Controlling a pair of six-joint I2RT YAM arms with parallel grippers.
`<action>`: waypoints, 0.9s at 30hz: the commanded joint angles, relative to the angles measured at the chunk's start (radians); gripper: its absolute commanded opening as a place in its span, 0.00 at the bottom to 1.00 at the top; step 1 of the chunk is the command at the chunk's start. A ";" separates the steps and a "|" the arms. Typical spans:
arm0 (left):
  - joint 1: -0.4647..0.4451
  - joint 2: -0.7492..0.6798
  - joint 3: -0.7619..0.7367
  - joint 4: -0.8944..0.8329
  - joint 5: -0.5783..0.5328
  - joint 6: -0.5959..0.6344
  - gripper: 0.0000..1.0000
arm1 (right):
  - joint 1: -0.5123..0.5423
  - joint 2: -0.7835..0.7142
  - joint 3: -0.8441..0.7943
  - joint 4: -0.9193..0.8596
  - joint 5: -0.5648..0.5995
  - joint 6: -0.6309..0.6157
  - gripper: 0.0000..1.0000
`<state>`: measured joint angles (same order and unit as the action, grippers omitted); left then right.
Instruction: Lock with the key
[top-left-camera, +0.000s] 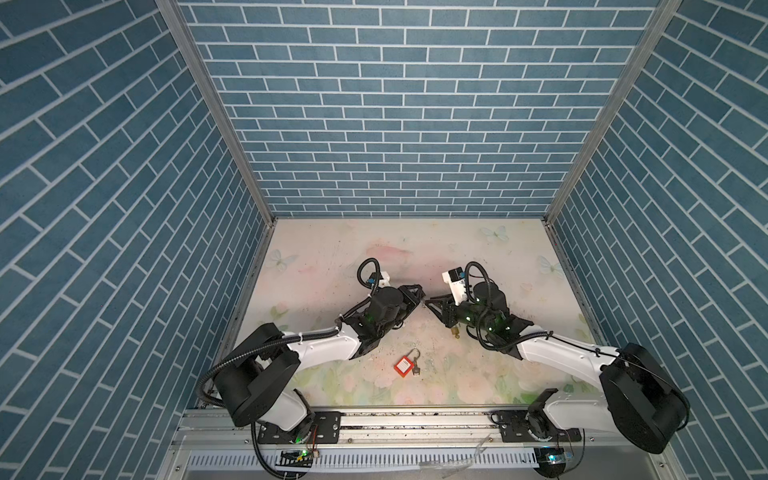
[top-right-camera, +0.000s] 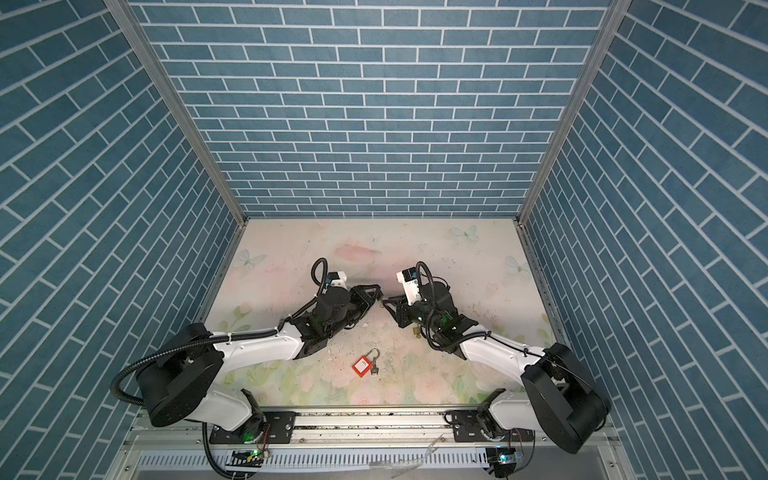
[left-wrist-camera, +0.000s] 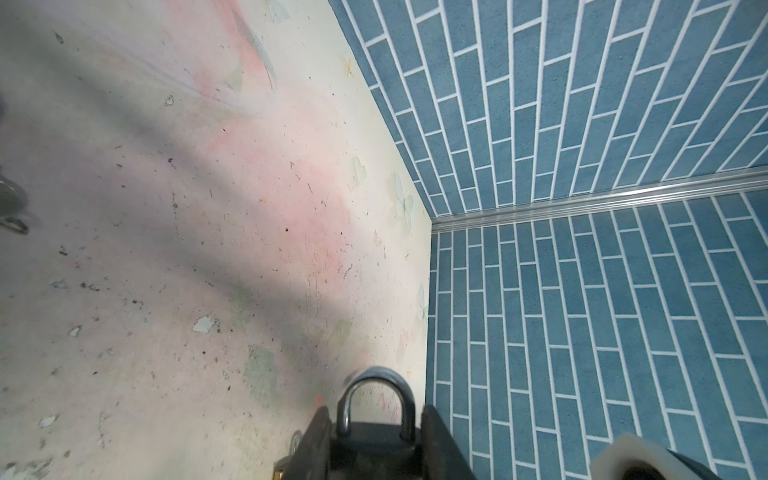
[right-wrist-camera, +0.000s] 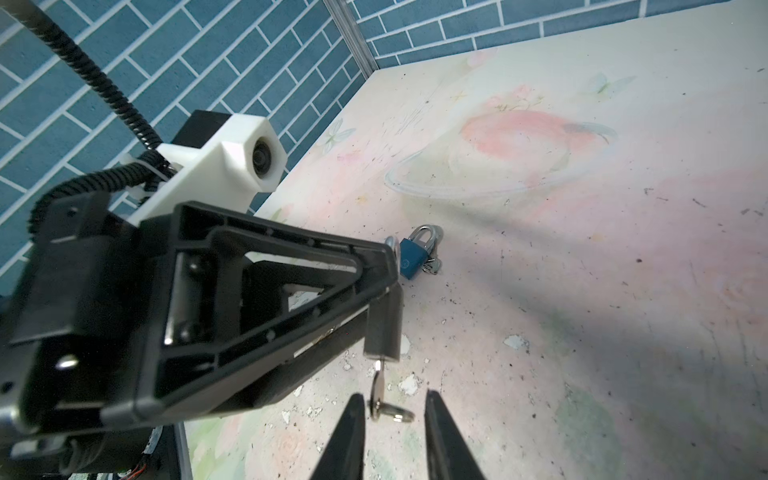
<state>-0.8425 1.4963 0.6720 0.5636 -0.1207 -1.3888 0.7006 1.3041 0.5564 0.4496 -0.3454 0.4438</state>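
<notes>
Left tool (left-wrist-camera: 376, 415) pinches a dark steel-shackled padlock (left-wrist-camera: 374, 451); right tool (right-wrist-camera: 394, 395) is spread around its flat metal key (right-wrist-camera: 377, 392).

We see walls (top-left-camera: 374, 124) in a blue brick pattern with white joints, and a cream tabletop (top-left-camera: 332, 257) printed with pale pink blooms, green leaves and faint butterflies. We count a red padlock (top-left-camera: 403, 366), a blue padlock (right-wrist-camera: 411, 259) and a black padlock (left-wrist-camera: 374, 449), all silver-shackled.
</notes>
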 joint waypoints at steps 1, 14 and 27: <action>0.009 -0.010 -0.003 0.030 -0.002 -0.009 0.00 | 0.010 0.016 0.036 0.027 0.010 -0.026 0.23; 0.017 -0.007 0.009 0.017 -0.014 -0.018 0.00 | 0.023 0.052 0.049 0.023 0.008 -0.024 0.05; 0.096 -0.018 0.023 0.013 -0.057 -0.027 0.00 | 0.030 0.032 0.010 -0.003 -0.008 -0.013 0.00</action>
<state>-0.7765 1.4963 0.6727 0.5518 -0.1261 -1.4075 0.7219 1.3521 0.5804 0.4534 -0.3443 0.4397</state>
